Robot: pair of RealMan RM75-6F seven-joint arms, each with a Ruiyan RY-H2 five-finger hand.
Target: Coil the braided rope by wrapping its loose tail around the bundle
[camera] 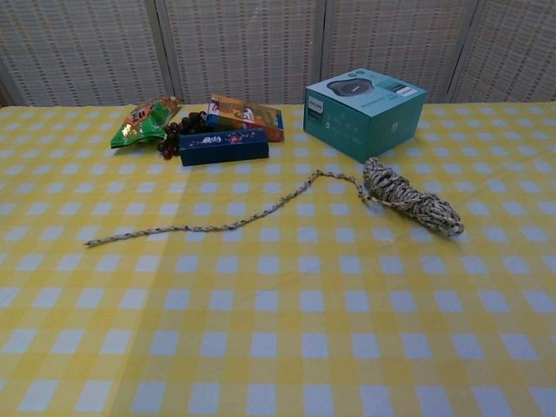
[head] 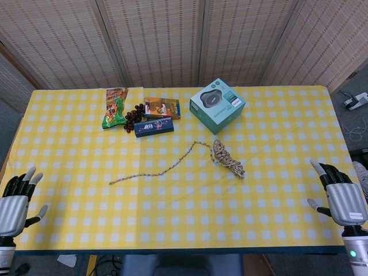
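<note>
A braided rope lies on the yellow checked tablecloth. Its bundle (head: 228, 158) (camera: 410, 197) sits right of centre, and its loose tail (head: 155, 170) (camera: 217, 222) runs from the bundle's far end down to the left, flat on the cloth. My left hand (head: 16, 198) hovers at the table's near left edge, fingers apart, holding nothing. My right hand (head: 342, 195) is at the near right edge, also with fingers spread and empty. Both hands are far from the rope. The chest view shows neither hand.
At the back stand a teal box (head: 218, 105) (camera: 365, 111), a dark blue box (head: 153, 127) (camera: 223, 146), an orange box (head: 161, 107) (camera: 246, 115), a green snack bag (head: 114, 108) (camera: 143, 122) and a bunch of dark grapes (head: 134, 115) (camera: 181, 128).
</note>
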